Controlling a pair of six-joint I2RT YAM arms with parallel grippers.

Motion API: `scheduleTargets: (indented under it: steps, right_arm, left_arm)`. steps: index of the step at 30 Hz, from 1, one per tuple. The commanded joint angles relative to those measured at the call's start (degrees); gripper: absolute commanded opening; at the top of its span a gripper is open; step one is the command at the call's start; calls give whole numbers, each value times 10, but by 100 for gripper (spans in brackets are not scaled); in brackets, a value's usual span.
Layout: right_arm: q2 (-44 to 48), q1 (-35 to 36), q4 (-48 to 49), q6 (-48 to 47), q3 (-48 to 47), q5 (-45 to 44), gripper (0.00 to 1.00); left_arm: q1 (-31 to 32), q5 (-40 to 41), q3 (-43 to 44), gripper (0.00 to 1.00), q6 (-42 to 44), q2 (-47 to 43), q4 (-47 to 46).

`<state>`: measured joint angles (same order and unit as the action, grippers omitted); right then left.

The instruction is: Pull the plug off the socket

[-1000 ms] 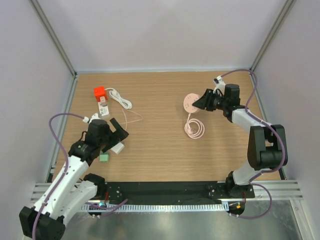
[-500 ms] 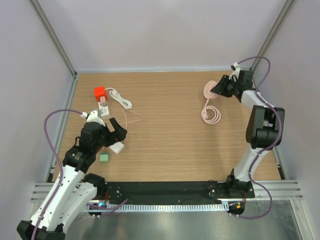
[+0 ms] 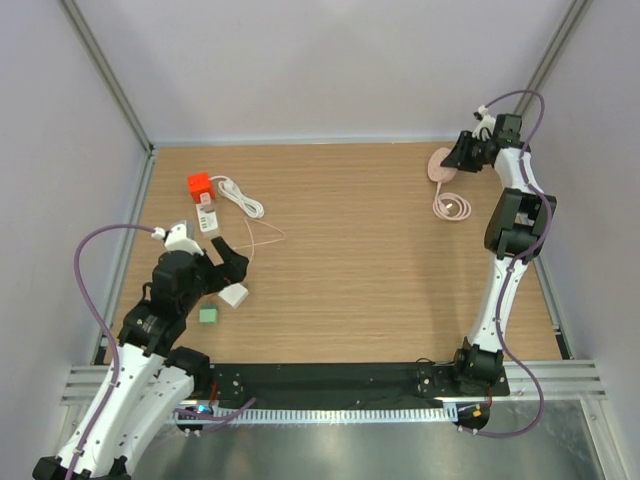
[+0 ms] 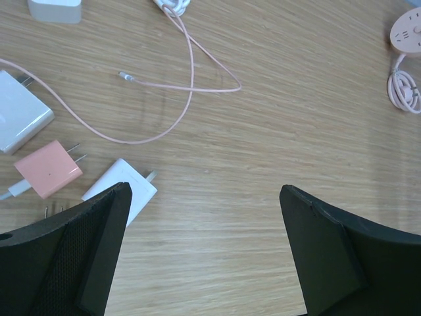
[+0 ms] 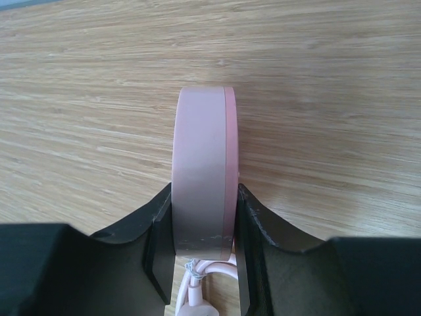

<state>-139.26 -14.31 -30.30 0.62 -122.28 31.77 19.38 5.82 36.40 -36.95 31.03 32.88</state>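
Observation:
A round pink socket (image 3: 438, 165) is at the far right of the table. My right gripper (image 3: 455, 158) is shut on it. The right wrist view shows the socket (image 5: 200, 178) on edge, squeezed between both fingers (image 5: 156, 230), its pink cord (image 5: 200, 299) hanging below. The coiled cord (image 3: 452, 207) lies on the wood. A white plug (image 4: 122, 195) lies loose by the left finger of my open left gripper (image 4: 205, 194), far from the socket (image 4: 406, 31). In the top view that gripper (image 3: 232, 268) hovers over the white plug (image 3: 234, 296).
Near the left gripper lie a pink adapter (image 4: 47, 168), a white charger block (image 4: 16, 120), a thin pink cable (image 4: 177, 99) and a green plug (image 3: 208, 314). A red block (image 3: 199, 185) with a white coiled cable (image 3: 240, 197) sits back left. Frame posts stand at the corners.
The right arm has swung the pink socket from the middle right of the table to the far right back, its cord trailing along. The left arm has drawn back slightly, still open.

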Motion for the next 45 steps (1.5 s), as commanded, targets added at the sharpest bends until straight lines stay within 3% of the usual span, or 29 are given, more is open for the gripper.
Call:
scheduleTargets:
  steps: [1,2,3,4,8,13,16,20,28,36,41,45]
  right_arm:
    - [-16,-6,-20,-30,-16,-36,27]
    - [-16,-6,-19,-29,-16,-38,33]
    - [-16,-7,-17,-29,-16,-41,47]
    - [-15,-7,-16,-30,-16,-43,53]
    - [0,-11,-10,-32,-11,-54,70]
    - [28,-13,6,-34,9,-70,79]
    - [63,-13,24,-42,34,-115,98]
    - [129,-13,51,-63,86,-137,100]
    - [332,12,96,-77,308,-10,100]
    - [539,130,71,-74,465,95,100]
    - [595,199,51,-27,504,167,100]
    - [631,208,111,14,570,196,99]
  left_arm:
    - [-2,17,-1,100,12,-8,-20]
    - [-3,20,0,100,12,-8,-21]
    - [-2,22,0,100,12,-6,-21]
    - [-2,23,1,100,11,-5,-23]
    - [-2,24,6,100,1,5,-38]
    - [-2,30,13,100,-11,39,-78]
    - [-3,40,24,100,-20,74,-96]
    - [-3,59,45,100,-28,128,-110]
    - [-21,69,106,100,-29,256,-157]
    - [-141,-11,191,100,-36,421,-191]
    - [-209,-28,279,93,-19,548,-170]
    - [-219,-10,360,91,26,634,-111]
